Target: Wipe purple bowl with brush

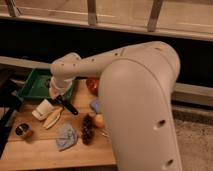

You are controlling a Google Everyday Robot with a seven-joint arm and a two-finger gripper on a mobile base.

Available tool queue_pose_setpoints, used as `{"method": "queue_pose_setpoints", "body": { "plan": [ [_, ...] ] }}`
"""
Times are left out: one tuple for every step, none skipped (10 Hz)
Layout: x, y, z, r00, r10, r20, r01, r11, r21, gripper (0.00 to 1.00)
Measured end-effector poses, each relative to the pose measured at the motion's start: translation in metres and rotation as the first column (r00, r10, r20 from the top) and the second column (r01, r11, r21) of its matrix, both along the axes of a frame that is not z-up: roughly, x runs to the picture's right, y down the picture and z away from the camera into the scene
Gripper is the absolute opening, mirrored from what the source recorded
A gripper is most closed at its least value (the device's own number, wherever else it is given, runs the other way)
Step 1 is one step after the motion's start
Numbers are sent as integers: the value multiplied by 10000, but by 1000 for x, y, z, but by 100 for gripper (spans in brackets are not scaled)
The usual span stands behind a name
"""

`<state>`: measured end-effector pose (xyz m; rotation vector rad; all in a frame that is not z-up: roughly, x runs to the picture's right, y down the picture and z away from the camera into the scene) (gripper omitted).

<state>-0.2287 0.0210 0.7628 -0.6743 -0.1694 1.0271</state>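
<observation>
Wooden table (40, 152), smooth and pale: a rectangular green tray (30, 84) at left, then the gripper (56, 98) just beside it, fingers clamped on the slim black brush (69, 106) slanting down-right. A round orange-red bowl (92, 86) sits further right.

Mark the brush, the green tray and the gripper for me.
brush (69, 106), camera view, middle of the dark stick.
green tray (31, 86), camera view, bare floor on its left side.
gripper (44, 109), camera view, pale tip just below the tray, left of the brush.
</observation>
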Motion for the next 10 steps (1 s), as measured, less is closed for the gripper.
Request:
{"method": "queue_pose_setpoints", "body": {
  "plan": [
    [22,3,-6,9989,429,-174,-432,9989,-185,0],
    [46,6,-11,9943,986,-408,-1003,9941,-414,0],
    [63,7,-13,9878,1411,-656,-1451,9875,-607,0],
    [75,7,-14,9807,1724,-922,-1801,9801,-833,0],
    [84,9,-14,9756,1880,-1133,-1996,9746,-1018,0],
    [102,10,-14,9669,2080,-1476,-2267,9660,-1238,0],
    [122,12,-13,9565,2281,-1820,-2551,9564,-1421,0],
    [138,14,-13,9469,2438,-2096,-2782,9481,-1540,0],
    [157,18,-14,9332,2621,-2460,-3074,9366,-1680,0],
    [177,23,-16,9126,2885,-2897,-3476,9206,-1782,0]
  ]
}}
